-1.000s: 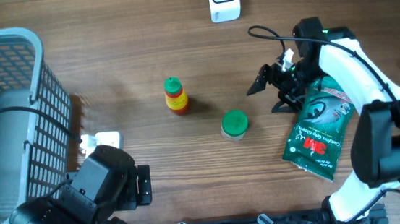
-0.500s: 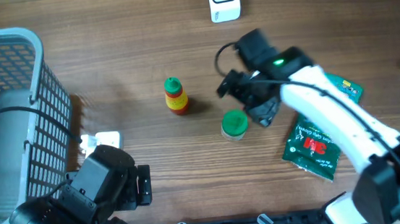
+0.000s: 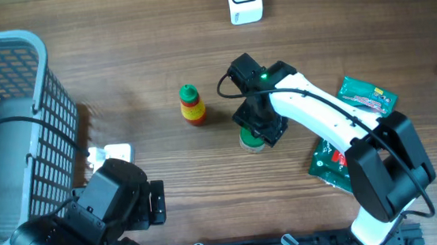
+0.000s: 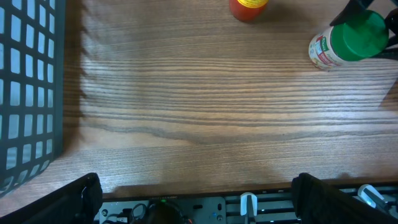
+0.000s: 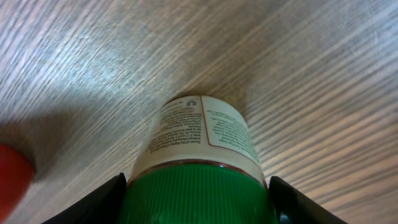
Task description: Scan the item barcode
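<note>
Straddling the lid, the right gripper (image 5: 196, 190) had one finger at each side of the small cylindrical jar with a green ribbed lid and a cream printed label (image 5: 202, 134). Whether the fingers pressed the lid or stood just beside it could not be told.

The jar stood upright mid-way across the wood-grain table (image 3: 134, 58), near the red-and-yellow squeeze bottle (image 3: 192, 105). It was judged rigid, light and smooth-walled. The ribbed lid offered the surest hold (the glossy label would likely slip).

The label carried dense small print in a boxed panel, too fine to read. No barcode showed on the visible face.

Red lettering on the green foil packet (image 3: 329, 160) was partly hidden by the arm.

The left gripper (image 4: 196, 186) was spread wide and empty.
</note>
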{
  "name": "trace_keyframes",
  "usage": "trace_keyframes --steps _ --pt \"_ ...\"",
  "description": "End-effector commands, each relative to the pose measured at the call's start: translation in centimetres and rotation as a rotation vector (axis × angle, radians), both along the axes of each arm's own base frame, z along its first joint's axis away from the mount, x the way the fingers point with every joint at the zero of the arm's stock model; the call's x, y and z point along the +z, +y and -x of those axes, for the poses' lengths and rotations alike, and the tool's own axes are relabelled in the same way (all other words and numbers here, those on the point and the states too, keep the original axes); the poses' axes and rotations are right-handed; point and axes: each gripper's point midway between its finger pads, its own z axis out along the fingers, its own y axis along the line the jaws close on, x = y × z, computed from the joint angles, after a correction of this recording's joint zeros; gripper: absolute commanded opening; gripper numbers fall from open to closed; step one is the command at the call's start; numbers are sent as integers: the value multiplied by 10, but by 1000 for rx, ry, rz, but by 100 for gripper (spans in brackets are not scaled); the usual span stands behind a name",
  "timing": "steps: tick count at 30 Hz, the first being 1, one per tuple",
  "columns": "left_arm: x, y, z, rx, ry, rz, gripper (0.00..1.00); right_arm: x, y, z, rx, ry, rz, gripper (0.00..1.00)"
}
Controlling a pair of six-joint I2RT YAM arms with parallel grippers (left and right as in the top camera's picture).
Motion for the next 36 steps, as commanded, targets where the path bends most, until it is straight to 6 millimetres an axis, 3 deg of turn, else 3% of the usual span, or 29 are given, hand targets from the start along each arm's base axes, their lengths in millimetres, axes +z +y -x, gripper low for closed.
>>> trace_keyframes --steps 1,2,5,7,9,10,11,12,14,17,18,21,22,25,29,32,36 --pt "2 1 -1 13 -11 5 100 -8 -13 -4 312 -31 60 55" --pt "2 1 -1 13 -11 5 100 -8 -15 -4 373 -32 63 52" --pt "2 1 -1 13 -11 5 100 -6 -32 -19 649 -68 88 59" --pt "2 1 -1 13 -11 5 100 -3 -50 -32 850 -89 144 59" --pt "2 1 -1 13 -11 5 100 3 -84 -59 970 -120 287 60" --pt "2 1 -1 13 -11 5 100 5 -94 -72 993 -143 347 63" --pt "2 1 -1 13 -11 5 100 8 -101 -83 1035 -163 392 72" --pt "2 1 -1 13 -11 5 100 11 -105 -93 1085 -184 426 81" --pt "2 1 -1 13 -11 5 100 21 -106 -103 1119 -210 462 88" --pt "2 1 -1 13 -11 5 100 63 -95 -120 959 -308 435 100" --pt "2 1 -1 13 -11 5 100 78 -94 -122 859 -326 424 100" --pt "2 1 -1 13 -11 5 100 107 -99 -106 441 -298 324 100" --pt "2 1 -1 13 -11 5 100 109 -96 -99 301 -273 259 100" --pt "2 1 -1 13 -11 5 100 98 -82 -87 -110 -172 29 100" --pt "2 1 -1 13 -11 5 100 79 -91 -96 -518 -147 -14 100" --pt "2 1 -1 13 -11 5 100 60 -85 -88 -662 -83 -53 100" --pt "2 1 -1 13 -11 5 100 36 -83 -73 -685 -23 -56 100"
